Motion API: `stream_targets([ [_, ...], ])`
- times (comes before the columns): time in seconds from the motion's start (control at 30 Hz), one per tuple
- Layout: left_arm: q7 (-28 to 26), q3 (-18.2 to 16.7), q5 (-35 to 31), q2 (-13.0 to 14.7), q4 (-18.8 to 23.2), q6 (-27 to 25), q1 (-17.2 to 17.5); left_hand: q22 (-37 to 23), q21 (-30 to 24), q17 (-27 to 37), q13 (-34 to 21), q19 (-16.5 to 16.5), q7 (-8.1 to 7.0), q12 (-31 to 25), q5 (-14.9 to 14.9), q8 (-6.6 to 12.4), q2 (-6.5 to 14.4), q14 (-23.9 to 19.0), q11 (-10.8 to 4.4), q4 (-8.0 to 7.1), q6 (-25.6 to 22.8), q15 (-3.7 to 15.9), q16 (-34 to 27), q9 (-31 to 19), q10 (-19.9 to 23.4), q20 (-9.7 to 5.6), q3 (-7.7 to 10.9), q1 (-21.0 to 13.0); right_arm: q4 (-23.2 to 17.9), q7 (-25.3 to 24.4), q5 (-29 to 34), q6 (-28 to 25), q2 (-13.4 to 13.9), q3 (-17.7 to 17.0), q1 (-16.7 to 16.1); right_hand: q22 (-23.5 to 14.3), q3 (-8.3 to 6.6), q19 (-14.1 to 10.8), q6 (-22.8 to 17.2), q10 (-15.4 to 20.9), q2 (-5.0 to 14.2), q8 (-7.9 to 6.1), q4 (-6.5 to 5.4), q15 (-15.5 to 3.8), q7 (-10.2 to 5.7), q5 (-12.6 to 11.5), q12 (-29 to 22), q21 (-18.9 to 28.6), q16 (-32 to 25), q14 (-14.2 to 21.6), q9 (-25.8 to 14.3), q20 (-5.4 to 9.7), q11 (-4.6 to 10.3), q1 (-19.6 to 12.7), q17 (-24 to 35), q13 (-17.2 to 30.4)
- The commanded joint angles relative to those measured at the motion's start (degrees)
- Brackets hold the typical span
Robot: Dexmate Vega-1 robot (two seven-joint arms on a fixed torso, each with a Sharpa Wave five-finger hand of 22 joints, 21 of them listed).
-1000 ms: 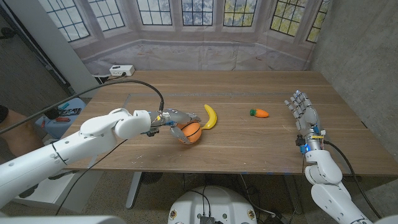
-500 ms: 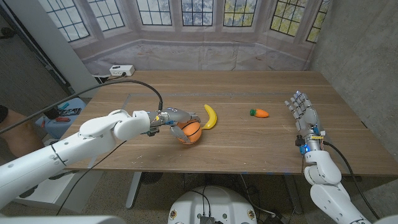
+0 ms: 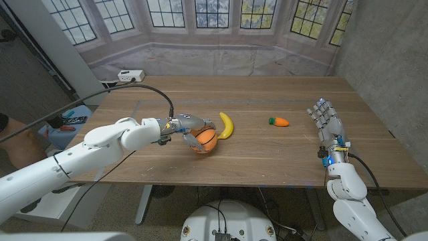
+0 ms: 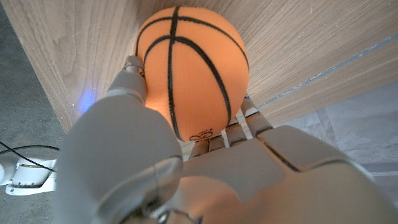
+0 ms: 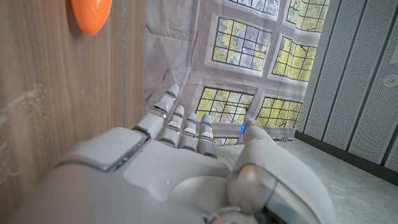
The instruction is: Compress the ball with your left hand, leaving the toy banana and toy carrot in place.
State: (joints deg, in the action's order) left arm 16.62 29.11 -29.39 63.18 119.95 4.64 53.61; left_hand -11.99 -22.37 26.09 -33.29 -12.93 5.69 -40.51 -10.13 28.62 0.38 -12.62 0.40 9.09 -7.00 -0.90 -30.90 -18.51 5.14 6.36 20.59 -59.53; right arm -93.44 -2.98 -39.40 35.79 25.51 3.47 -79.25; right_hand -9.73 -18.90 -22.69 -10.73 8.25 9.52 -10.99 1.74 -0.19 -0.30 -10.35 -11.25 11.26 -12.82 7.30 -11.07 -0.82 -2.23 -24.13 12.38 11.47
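Fingers of the left hand (image 3: pixel 189 128) wrap the ball (image 3: pixel 205 139), an orange sphere with black basketball seams and a matte, foam-like skin, which sits near the middle of the wooden table (image 3: pixel 267 157), a little toward its front edge and the robot's left; the left wrist view shows the ball (image 4: pixel 193 68) pinned between the thumb on one side and the fingers (image 4: pixel 245 124) on the other, with a small black mark low on its surface, too small to read as lettering. Just beside the ball, toward the far edge, lies the toy banana (image 3: pixel 227 125), a smooth yellow crescent, its near end close to the ball; whether they touch cannot be told. Well apart from both, toward the right edge, lies the toy carrot (image 3: pixel 280 122), a short orange cone with a green tip, and the right wrist view catches its rounded orange body (image 5: pixel 91 15) against the wood grain. The right hand (image 3: pixel 326 120) stands near the right edge of the table, grasping nothing, its fingers (image 5: pixel 180 124) straight and slightly apart. A white power strip (image 3: pixel 130 75) rests at the far left corner
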Motion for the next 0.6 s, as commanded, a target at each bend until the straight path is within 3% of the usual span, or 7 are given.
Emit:
stream_targets([
  [0.03,-0.7,-1.08,2.43,-0.48,0.5,-1.48,0.3,-0.18,-0.3,0.38,-0.31,-0.42,-0.15,-0.54,-0.42,0.3,0.68,-1.07,0.05,-0.05,-0.7,0.28,-0.46,-0.15,0.6,0.09,-0.31,-1.4,-0.74,-0.06,0.19,0.23,0.04,-0.31,-0.38,-0.3,0.08,-0.65,-0.03,-0.11,0.2,-0.37,0.28,-0.16,0.09,0.05,-0.29,0.23,-0.2,0.41,-0.1,-0.15,-0.18,0.57,0.18,0.18],
  [0.6,-1.08,-1.41,6.16,-2.19,0.48,-4.86,-0.9,-0.21,-0.46,1.12,-1.12,-0.74,-0.05,-1.22,-0.48,0.82,0.92,-1.74,-0.17,-0.12,-1.88,0.39,-1.44,-0.4,1.22,0.24,-0.77,-1.83,-0.97,0.53,0.38,-0.07,0.4,-0.11,0.31,-0.31,0.04,-0.67,-0.08,-0.17,0.22,-0.39,0.31,-0.16,0.03,0.05,-0.28,0.23,-0.19,0.3,-0.11,-0.2,-0.07,0.68,0.21,0.18],
])
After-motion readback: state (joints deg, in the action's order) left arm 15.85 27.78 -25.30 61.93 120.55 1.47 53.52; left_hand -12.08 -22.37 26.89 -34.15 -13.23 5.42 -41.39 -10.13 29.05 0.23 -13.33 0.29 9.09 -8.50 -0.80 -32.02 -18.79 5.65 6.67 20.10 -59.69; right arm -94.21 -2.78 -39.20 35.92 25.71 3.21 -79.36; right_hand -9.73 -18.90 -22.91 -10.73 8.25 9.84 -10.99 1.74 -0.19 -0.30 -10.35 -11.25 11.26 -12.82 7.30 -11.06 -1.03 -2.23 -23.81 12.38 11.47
